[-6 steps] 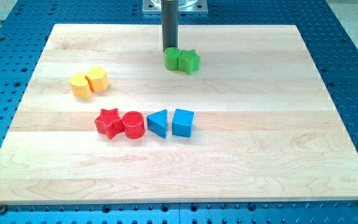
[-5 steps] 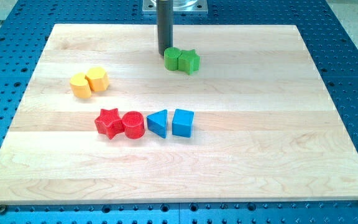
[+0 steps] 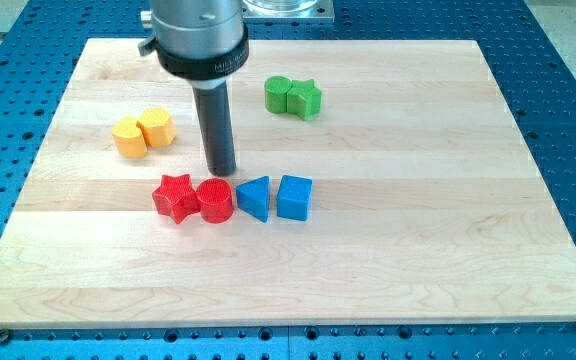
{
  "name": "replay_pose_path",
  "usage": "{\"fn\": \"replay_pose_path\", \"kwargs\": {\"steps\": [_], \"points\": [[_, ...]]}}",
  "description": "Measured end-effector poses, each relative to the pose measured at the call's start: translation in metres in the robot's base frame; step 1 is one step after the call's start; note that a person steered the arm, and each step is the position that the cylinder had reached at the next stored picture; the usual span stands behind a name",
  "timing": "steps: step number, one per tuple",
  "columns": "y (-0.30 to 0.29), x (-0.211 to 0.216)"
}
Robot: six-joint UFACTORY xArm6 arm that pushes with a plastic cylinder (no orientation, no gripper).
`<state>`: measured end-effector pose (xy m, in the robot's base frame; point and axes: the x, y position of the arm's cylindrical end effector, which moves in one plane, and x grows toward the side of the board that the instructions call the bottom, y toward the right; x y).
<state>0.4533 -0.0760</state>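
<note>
1. Red cylinder (image 3: 215,200) sits mid-bench (image 3: 418,250), in a row between a red star (image 3: 174,196) and a blue triangle (image 3: 255,197), blue cube (image 3: 294,197) rightmost.
2. Our tip (image 3: 223,172) stands just behind the red cylinder; we carry no claw.
3. Yellow blocks (image 3: 143,132) lie far left, green blocks (image 3: 292,97) back middle.

A pale wooden worktop (image 3: 388,250) of joined planks fills most of the view, its grain running side to side; around it on every side lies a blue metal base (image 3: 568,110) drilled with a regular grid of small holes; beyond the worktop's far edge sits a grey metal plate (image 3: 286,8); the light is even and bright.
</note>
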Motion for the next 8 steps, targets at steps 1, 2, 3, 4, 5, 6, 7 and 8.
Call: {"fn": "replay_pose_path", "kwargs": {"steps": [1, 2, 3, 4, 5, 6, 7, 8], "points": [[0.0, 0.045], [0.0, 0.078], [0.004, 0.08], [0.021, 0.087], [0.038, 0.114], [0.042, 0.136], [0.039, 0.146], [0.022, 0.122]]}}
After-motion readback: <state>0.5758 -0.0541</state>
